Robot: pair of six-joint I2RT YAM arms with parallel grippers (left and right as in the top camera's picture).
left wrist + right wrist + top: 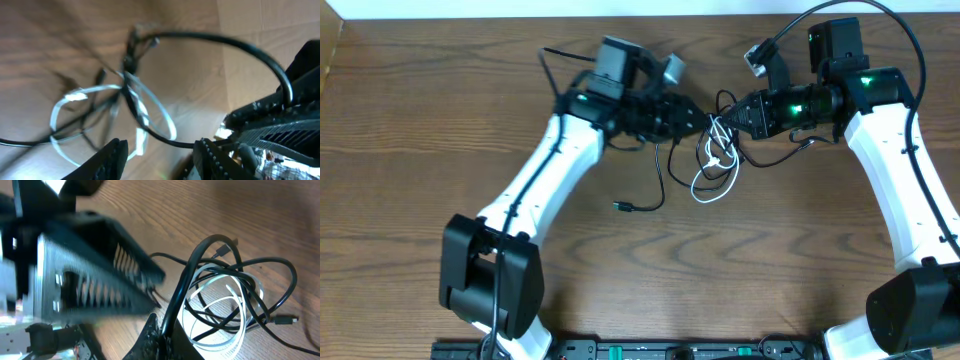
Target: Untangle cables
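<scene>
A thin black cable and a white cable hang tangled in loops from my right gripper, above the middle of the wooden table. My left gripper is open just left of the tangle. In the left wrist view its fingers stand wide apart, with a black cable loop and the white cable just beyond them. My right gripper is at the tangle's top. In the right wrist view it is shut on the black cable, which rises over the white loops.
The black cable's plug end lies loose toward the table's front. The two grippers face each other, nearly touching. The left arm's body fills the left of the right wrist view. The table's far edge runs along the top.
</scene>
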